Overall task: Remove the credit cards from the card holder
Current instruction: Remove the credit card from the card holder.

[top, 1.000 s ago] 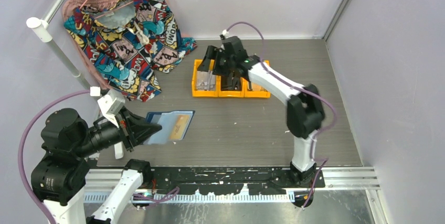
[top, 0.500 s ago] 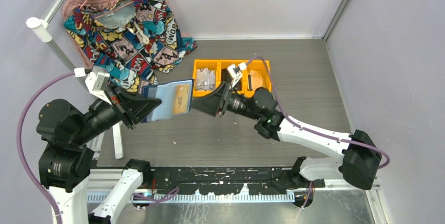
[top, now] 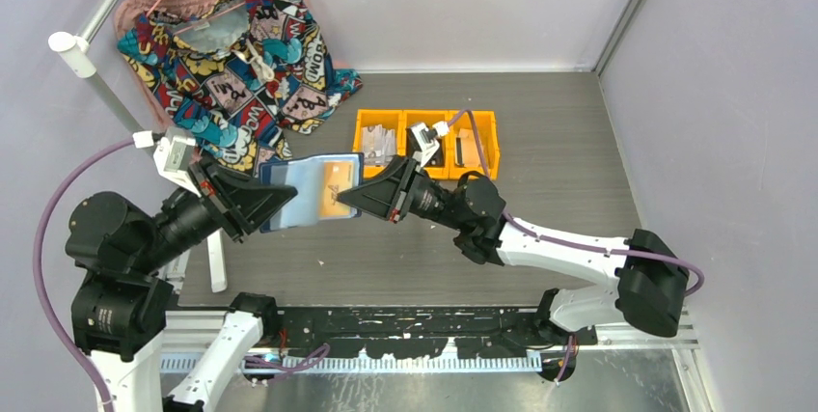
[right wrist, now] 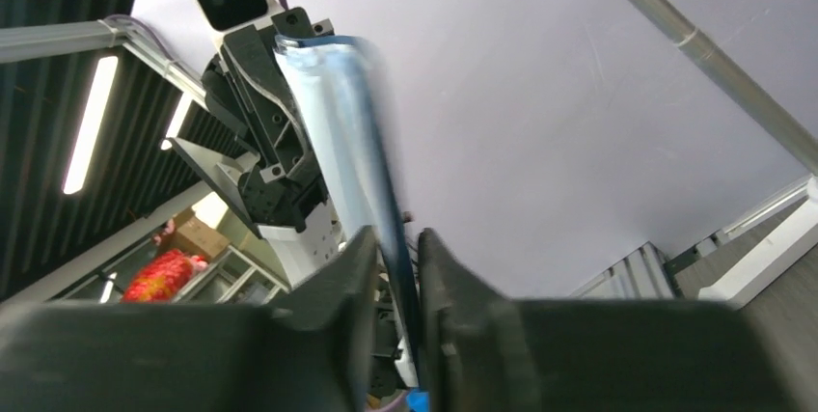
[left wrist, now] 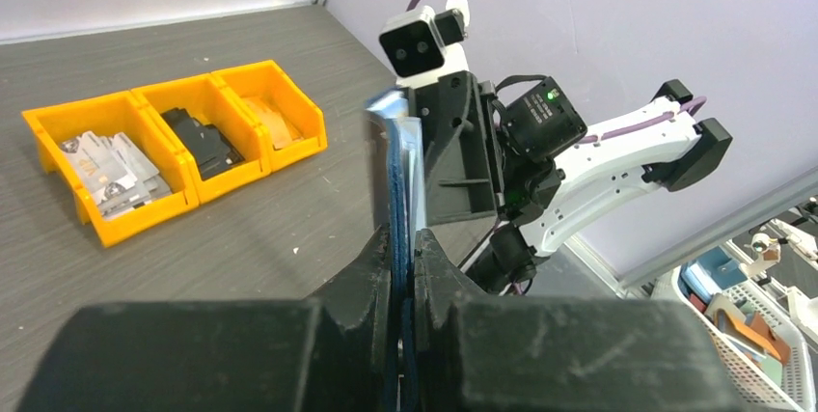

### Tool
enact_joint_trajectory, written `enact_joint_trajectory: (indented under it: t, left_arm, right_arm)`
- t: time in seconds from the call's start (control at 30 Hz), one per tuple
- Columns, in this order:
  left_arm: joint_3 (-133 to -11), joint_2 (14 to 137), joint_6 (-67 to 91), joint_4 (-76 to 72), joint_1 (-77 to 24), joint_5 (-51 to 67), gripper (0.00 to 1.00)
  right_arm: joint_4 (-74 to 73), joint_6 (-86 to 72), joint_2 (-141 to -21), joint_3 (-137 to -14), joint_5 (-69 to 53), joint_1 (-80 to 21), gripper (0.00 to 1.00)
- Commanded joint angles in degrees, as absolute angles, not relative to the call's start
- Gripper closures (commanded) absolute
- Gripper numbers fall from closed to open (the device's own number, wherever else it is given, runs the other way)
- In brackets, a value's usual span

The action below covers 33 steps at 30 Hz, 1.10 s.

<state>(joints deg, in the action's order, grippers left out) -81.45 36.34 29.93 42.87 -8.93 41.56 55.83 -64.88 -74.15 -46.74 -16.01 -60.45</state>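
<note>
Left gripper (top: 262,202): clamped tight on the left edge of the card holder and carrying it clear of the table. In its own wrist view both fingers (left wrist: 371,272) press on the holder, which is seen edge-on.
Card holder (top: 301,192): spread open in the air between the two arms, over the near left part of the table. Its pale-blue inside is turned up toward the overhead camera.
Credit card (top: 335,180): one tan-orange card sits in the holder's right-hand pocket. Any others in there cannot be made out.
Right gripper (top: 353,202): at the holder's right edge, opposite the other arm, with its jaws drawn in to a narrow gap, one on each side of that edge. Its wrist view is blurred there, so whether it is already pinching, and whether on card or leather, cannot be told.
Table (top: 559,142): dark grey with a wood grain.
Yellow bins (left wrist: 154,214): three in a touching row beyond the holder. In the overhead view, the left one holds a grey papery stack (left wrist: 106,166), the middle one black items (left wrist: 198,140), and the right one tan pieces (left wrist: 272,127).
Garment (top: 231,55): a comic-print piece on a hanger at the far left corner, beside a white rail (top: 106,94).
</note>
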Motion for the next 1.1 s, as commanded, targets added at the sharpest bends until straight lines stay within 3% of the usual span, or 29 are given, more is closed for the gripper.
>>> enact_joint_trajectory:
  t: [0.0,0.03,0.07,0.13,0.17,0.3,0.47,0.8,1.07]
  left_arm:
    - [-81.7,35.0,29.8,42.9,-8.7,40.5,1.00]
    - [-82.0,34.9,28.5,44.6,-8.7,39.7,0.94]
    - [-82.5,34.7,26.9,46.5,-8.7,38.7,0.74]
    - [-83.8,34.6,22.8,50.6,-8.7,35.8,0.19]
    - [-84.2,34.4,21.2,51.9,-8.7,33.4,0.03]
    - [-88.0,36.1,15.4,57.7,-8.7,31.1,0.00]
    - [-91.3,37.7,13.2,59.0,-8.8,36.6,0.00]
    - [-85.3,38.1,2.6,69.8,-8.7,56.2,0.00]
    - [-81.6,38.9,-2.1,79.3,-8.7,62.9,0.06]
  right_arm:
    - [55.0,-63.2,-70.0,-48.5,-14.0,-60.8,0.85]
    - [51.1,-61.5,-68.3,-49.0,-13.9,-60.8,0.91]
    - [45.2,-59.6,-66.5,-49.8,-14.0,-60.8,0.95]
    - [30.2,-53.9,-63.0,-53.5,-14.4,-60.8,0.99]
    - [22.1,-50.7,-62.1,-56.3,-15.0,-60.8,0.99]
    - [-3.9,-40.9,-63.6,-67.3,-20.1,-60.9,0.99]
    - [-24.5,-31.0,-70.1,-78.6,-23.8,-62.9,0.99]
    - [-41.3,-19.2,-79.0,-94.4,-25.0,-70.9,0.99]
    - [-43.6,-16.4,-84.2,-100.1,-28.8,-73.2,0.99]
